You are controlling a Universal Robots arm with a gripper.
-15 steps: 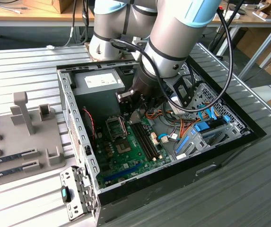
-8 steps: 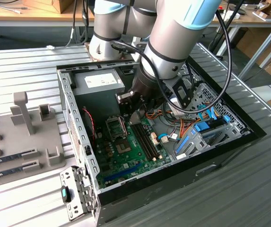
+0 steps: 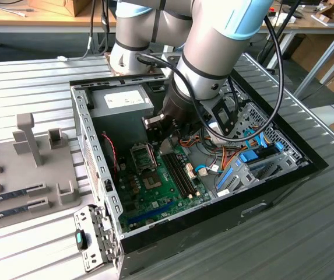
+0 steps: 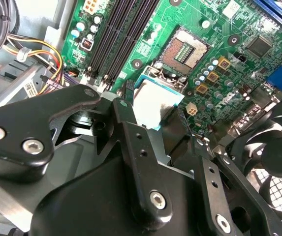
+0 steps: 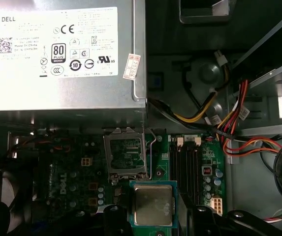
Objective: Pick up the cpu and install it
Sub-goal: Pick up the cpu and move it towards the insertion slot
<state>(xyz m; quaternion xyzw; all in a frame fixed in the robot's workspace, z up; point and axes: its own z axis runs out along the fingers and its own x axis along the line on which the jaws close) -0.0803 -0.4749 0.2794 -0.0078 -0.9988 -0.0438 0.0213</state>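
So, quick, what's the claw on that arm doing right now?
The gripper: part open, holding the small flat square silver-topped cpu over the green circuit board.

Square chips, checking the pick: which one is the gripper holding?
The cpu, silver-topped, pinched in the gripper above the board; the dark chip sits soldered to it.

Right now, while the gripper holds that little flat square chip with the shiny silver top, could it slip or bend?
The flat square silver-topped cpu is probably stiff: its metal lid looks solid. The smooth top may be slippery, but the black gripper pinches its edges. It looks thin, likely light.
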